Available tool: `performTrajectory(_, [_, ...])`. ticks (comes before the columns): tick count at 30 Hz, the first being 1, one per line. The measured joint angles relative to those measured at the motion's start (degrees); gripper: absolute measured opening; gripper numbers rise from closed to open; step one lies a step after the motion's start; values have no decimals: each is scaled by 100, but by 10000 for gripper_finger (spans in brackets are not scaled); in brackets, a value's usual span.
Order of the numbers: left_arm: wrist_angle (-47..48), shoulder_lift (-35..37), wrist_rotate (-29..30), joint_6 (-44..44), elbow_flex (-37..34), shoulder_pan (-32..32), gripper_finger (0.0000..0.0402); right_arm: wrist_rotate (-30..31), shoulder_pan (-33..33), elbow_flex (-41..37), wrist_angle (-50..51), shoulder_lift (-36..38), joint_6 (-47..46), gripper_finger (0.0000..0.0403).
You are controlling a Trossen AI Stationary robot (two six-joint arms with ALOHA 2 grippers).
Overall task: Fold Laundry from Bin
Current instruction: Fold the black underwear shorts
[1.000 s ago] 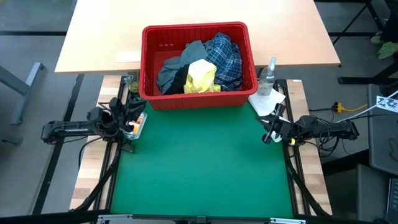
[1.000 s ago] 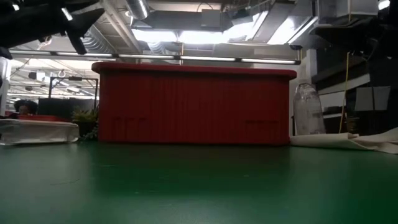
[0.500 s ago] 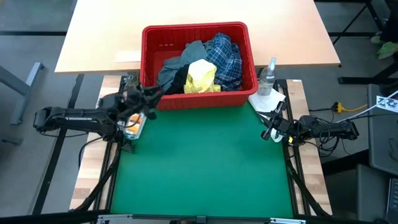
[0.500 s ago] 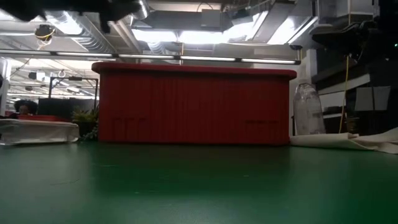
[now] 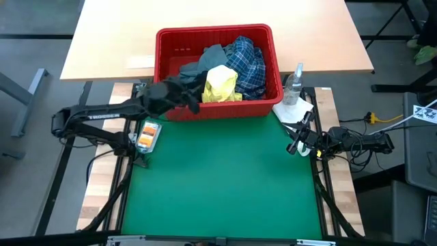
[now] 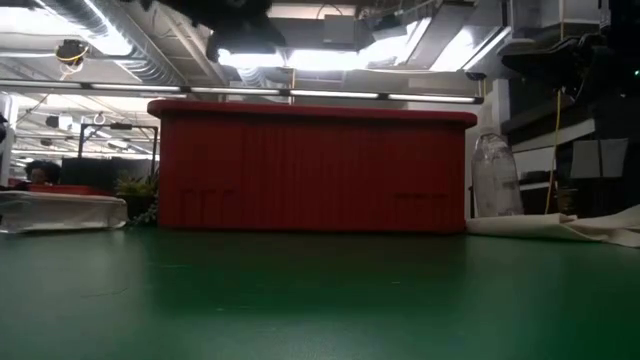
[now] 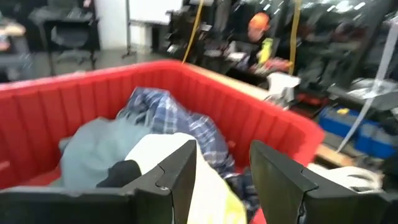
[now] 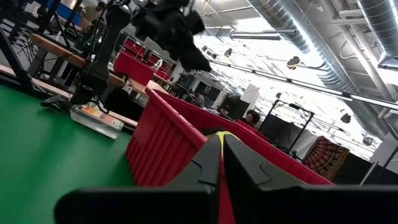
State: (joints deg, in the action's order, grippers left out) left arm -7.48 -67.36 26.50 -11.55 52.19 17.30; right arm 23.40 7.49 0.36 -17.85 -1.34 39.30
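The red bin [image 5: 213, 31] stands at the green mat's far edge, its slotted wall filling the low view [image 6: 310, 165]. The laundry lies heaped inside it: a yellow garment [image 5: 220, 86] on top, a blue-white plaid shirt [image 5: 247, 63], a grey-blue piece [image 5: 205, 60] and a dark navy one [image 7: 121, 174]. My left gripper [image 5: 190, 100] hangs open over the bin's near-left rim and points into the bin at the heap [image 7: 222, 171]; it touches nothing. At the mat's right edge my right gripper [image 5: 295, 146] is shut and holds nothing [image 8: 221, 155].
A clear spray bottle [image 5: 295, 82] and a white paper towel [image 5: 293, 111] sit right of the bin. A clear packet with an orange label [image 5: 147, 135] lies at the mat's left edge. A light wooden table [image 5: 109, 41] stands beyond the bin. The green mat [image 5: 225, 178] spreads in front.
My left gripper has swung from the mat's left edge up and toward the bin, from beside the packet to above the bin's near-left rim, and has turned to point into the bin. The laundry and my right gripper have kept still.
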Motion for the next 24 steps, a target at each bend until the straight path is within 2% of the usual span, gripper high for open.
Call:
performTrajectory(4, [283, -478, -34, -288, 308, 315, 144, 0, 0, 2, 0, 0, 1, 19])
performTrajectory(10, [293, -1028, -187, -499, 360, 621, 144, -2, 0, 2, 7, -2, 0, 19])
performTrajectory(24, [283, -1752, -196, -634, 360, 907, 144, 0, 0, 2, 353, -2, 1, 19])
